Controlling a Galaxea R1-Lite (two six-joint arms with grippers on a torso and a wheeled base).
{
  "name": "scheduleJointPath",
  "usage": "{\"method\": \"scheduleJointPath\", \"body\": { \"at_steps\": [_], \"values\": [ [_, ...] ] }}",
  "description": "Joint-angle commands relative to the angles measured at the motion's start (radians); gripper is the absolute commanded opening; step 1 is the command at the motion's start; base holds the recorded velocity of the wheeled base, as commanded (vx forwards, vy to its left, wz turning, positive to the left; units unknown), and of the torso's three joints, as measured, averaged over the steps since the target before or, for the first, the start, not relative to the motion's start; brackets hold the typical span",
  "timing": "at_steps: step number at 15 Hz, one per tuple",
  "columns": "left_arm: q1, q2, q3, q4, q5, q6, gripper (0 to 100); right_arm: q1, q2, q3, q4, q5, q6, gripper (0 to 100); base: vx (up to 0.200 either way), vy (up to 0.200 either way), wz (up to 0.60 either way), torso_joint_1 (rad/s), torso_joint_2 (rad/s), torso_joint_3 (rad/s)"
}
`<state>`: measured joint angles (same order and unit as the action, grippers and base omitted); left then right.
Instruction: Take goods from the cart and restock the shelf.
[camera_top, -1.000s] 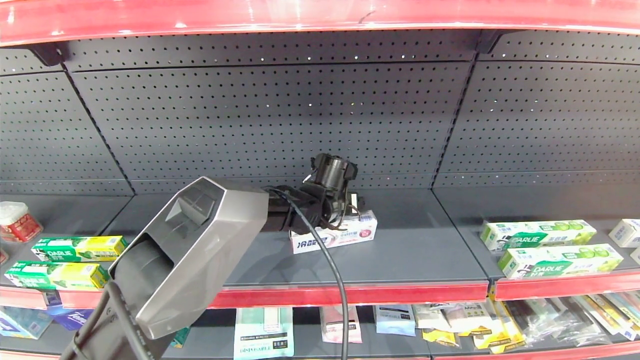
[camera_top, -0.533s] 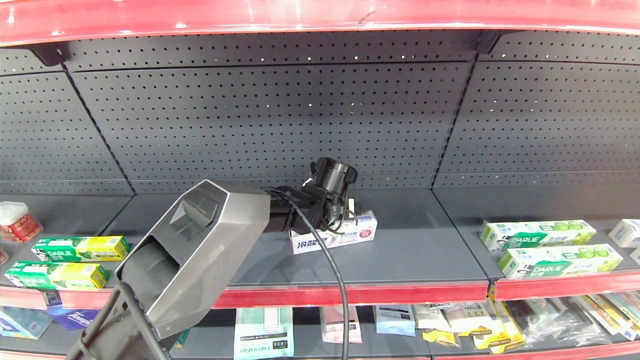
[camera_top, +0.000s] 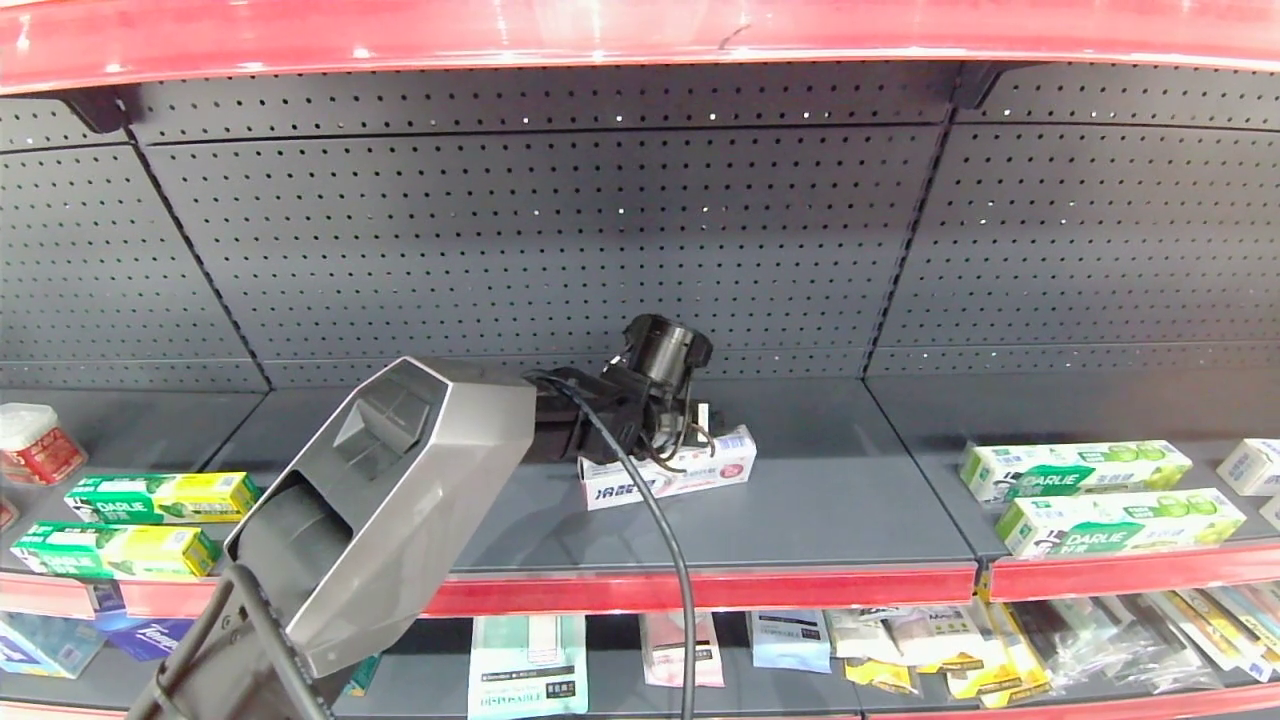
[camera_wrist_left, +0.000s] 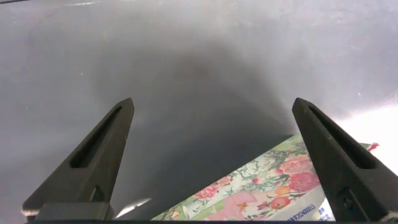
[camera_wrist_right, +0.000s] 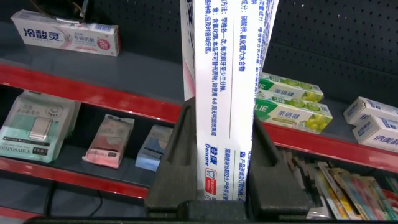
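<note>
Head view: the left gripper hangs over a white box lying flat on the shelf. Left wrist view: its fingers are spread wide and hold nothing, with the box low between them. Right wrist view: the right gripper clamps a second box upright, off the shelf. Both look like light, stiff, crushable cardboard, best pinched across the long sides.

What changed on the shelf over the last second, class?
The left gripper sank slightly above the white toothpaste box and its wrist turned a little; nothing was grasped or released. The box, the shelf and the green boxes stayed put.
</note>
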<state>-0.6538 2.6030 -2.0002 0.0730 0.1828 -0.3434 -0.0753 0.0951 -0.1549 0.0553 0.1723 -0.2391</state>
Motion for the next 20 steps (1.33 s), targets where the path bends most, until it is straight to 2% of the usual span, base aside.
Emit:
{"method": "scheduleJointPath", "body": {
  "at_steps": [1,7,8,12,16,19,20],
  "values": [
    [0.002,0.009,0.0,0.002,-0.005,0.003,100,0.002,0.002,0.001,0.0,-0.001,0.001,0,0.0,0.0,0.0,0.0,0.0,0.0],
    [0.016,0.008,0.0,0.001,-0.04,0.003,100,0.0,0.0,0.0,0.0,-0.001,0.004,0,0.0,0.0,0.0,0.0,0.0,0.0],
    [0.017,0.006,0.0,0.001,-0.062,0.004,100,0.0,0.002,0.0,0.0,-0.001,0.004,0,0.0,0.0,0.0,0.0,0.0,0.0],
    [0.033,0.003,0.0,0.001,-0.092,0.043,100,0.002,0.002,0.0,0.0,-0.001,0.006,0,0.0,0.0,0.0,0.0,0.0,0.0],
    [0.045,0.003,0.0,-0.002,-0.103,0.047,100,0.0,0.002,0.001,0.0,-0.001,0.006,0,0.0,0.0,0.0,0.0,0.0,0.0],
    [0.069,-0.012,0.0,-0.053,-0.108,0.052,100,0.0,0.0,0.008,0.0,-0.001,0.004,0,0.0,0.0,0.0,0.0,0.0,0.0],
    [0.072,-0.04,0.0,-0.059,-0.131,0.052,100,0.0,0.0,0.009,0.0,-0.001,0.004,0,0.0,0.0,0.0,0.0,0.0,0.0]
  ]
}}
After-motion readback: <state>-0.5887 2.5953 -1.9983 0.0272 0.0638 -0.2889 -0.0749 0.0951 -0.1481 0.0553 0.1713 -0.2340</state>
